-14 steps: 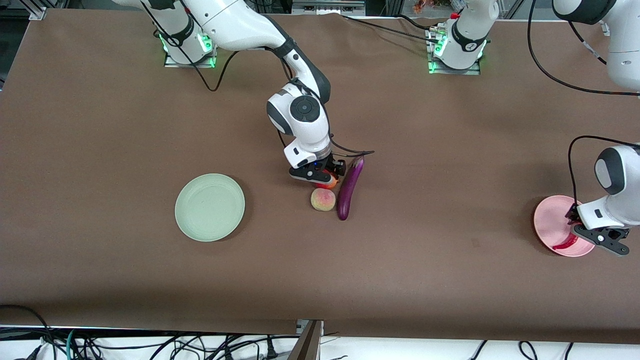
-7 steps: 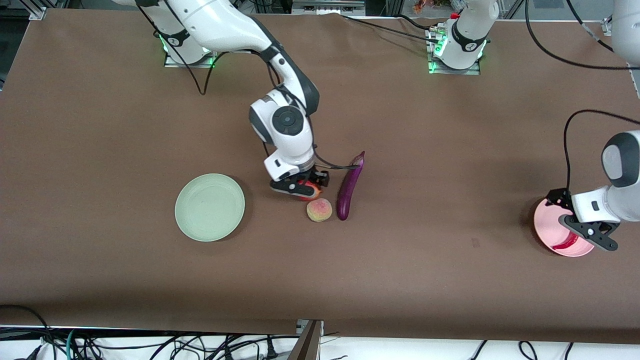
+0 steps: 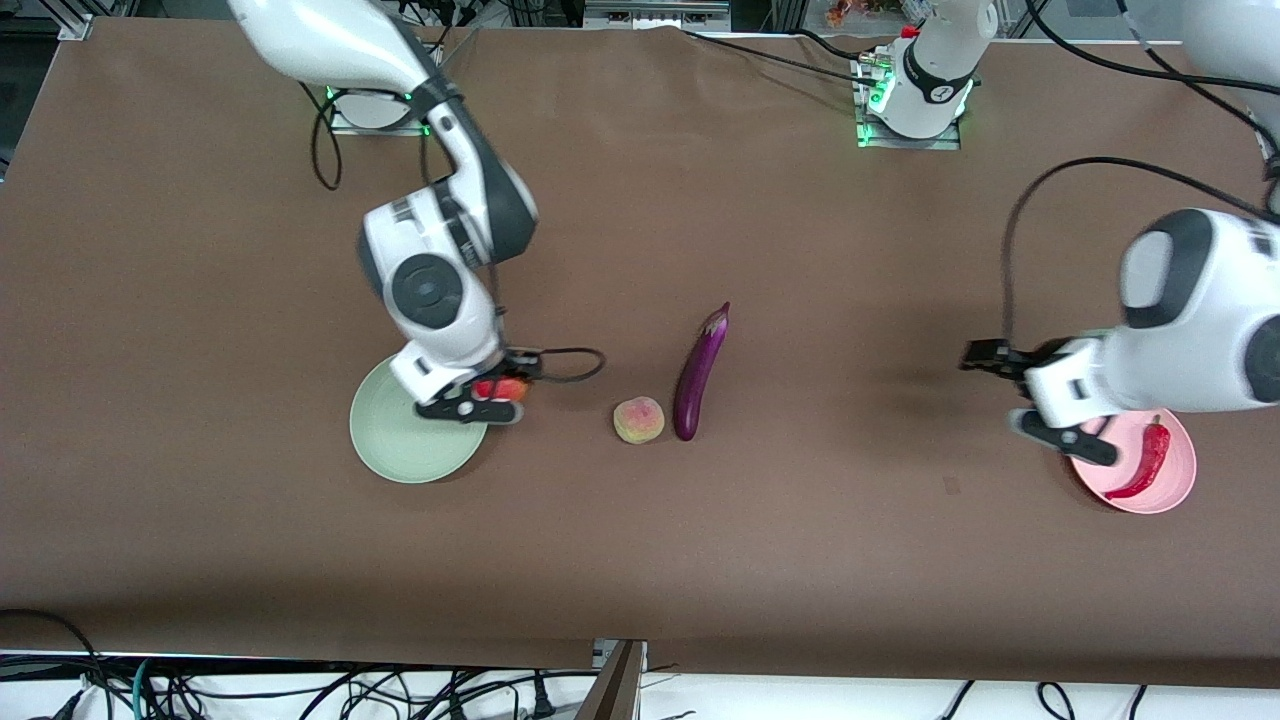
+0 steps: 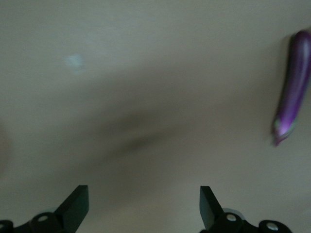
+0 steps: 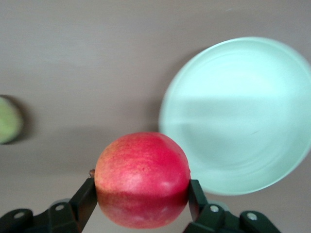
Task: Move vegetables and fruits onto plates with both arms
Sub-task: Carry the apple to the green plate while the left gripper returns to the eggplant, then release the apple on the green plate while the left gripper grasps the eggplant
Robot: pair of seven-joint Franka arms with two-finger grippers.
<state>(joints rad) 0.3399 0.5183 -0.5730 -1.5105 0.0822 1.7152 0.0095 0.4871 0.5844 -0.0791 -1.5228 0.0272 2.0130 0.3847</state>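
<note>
Red fruit (image 5: 142, 178): clamped between fingers of right gripper (image 3: 478, 398), in air over edge of green plate (image 3: 400, 450) at side toward peach; plate centre lies just past jaws, toward right arm's end of table. Judged next: short carry over plate, then release.
Peach (image 3: 639, 420): on table, well apart from green plate, touching or just beside eggplant (image 3: 698, 374).
Eggplant: long axis runs nearer-to-farther from front camera.
Left gripper (image 3: 1040, 398): jaws wide apart, empty, over pink plate (image 3: 1180, 485) edge facing eggplant; nearer arm for eggplant.
Chili (image 3: 1143, 462): lying in pink plate.

Brown table (image 3: 800, 560); mint-green plate (image 3: 400, 450); pale pink plate (image 3: 1180, 480); red chili (image 3: 1145, 460); glossy purple eggplant (image 3: 699, 372); yellow-pink peach (image 3: 639, 420); red apple (image 5: 142, 178).
</note>
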